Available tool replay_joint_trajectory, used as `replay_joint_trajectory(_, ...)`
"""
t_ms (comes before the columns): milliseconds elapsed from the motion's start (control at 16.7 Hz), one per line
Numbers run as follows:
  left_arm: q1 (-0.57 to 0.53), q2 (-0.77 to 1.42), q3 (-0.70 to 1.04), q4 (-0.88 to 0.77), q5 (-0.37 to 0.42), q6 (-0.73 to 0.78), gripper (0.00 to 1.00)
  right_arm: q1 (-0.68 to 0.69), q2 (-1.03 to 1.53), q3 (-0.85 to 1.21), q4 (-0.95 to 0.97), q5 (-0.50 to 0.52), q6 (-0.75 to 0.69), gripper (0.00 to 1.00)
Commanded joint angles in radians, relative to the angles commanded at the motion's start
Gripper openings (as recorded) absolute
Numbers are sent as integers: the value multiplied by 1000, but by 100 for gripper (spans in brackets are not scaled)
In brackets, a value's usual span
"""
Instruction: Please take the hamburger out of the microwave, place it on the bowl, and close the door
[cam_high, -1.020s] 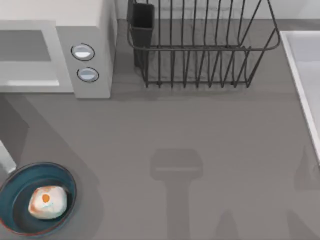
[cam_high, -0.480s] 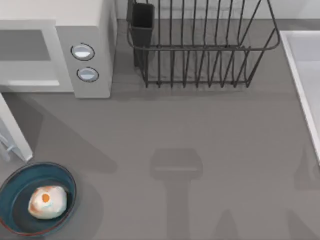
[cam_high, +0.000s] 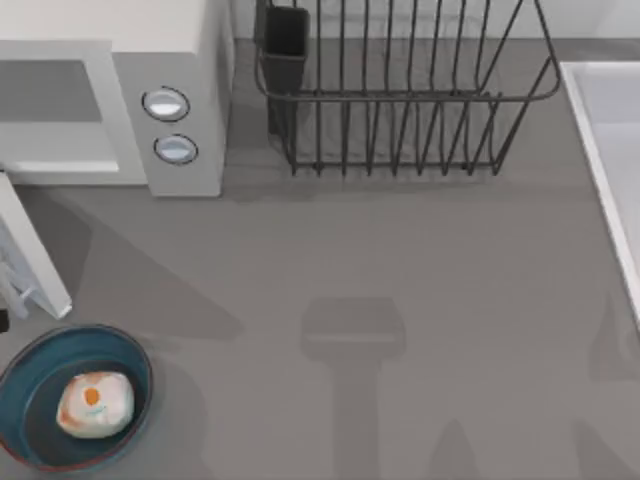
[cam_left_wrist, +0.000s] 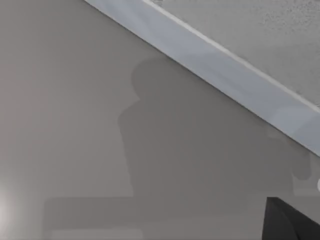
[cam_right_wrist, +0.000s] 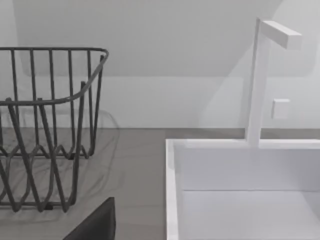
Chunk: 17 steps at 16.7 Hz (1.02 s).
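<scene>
Door (cam_high: 35, 255) swung further closed, pale orange-spotted hamburger (cam_high: 95, 404) in bowl (cam_high: 20, 375)

left wrist view: dark charcoal wedge of the left tool (cam_left_wrist: 290, 222), matte, flat-faced, sharp-edged | right wrist view: dark grey-black angular part of the right tool (cam_right_wrist: 95, 225), smooth, no markings, screws or cables discernible
</scene>
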Motion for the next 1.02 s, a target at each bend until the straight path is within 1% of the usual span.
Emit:
replay_joint_trajectory(180,-158,-63,-38,6,-102,-116,0,0,0,0,0,0,0,100)
replay_joint_trajectory(300,-216,-93,-56,10,-149,-170,0,0,0,0,0,0,0,100)
replay_joint_trajectory(420,-231,-102,-62,11,-163,-184,0,0,0,0,0,0,0,100)
replay_joint_trajectory(720,-229,-81,-46,18,-160,-184,0,0,0,0,0,0,0,100)
replay_joint_trajectory(840,-233,-23,-7,44,-162,-187,0,0,0,0,0,0,0,100)
replay_joint_trajectory(1020,-245,138,82,103,-169,-193,0,0,0,0,0,0,0,100)
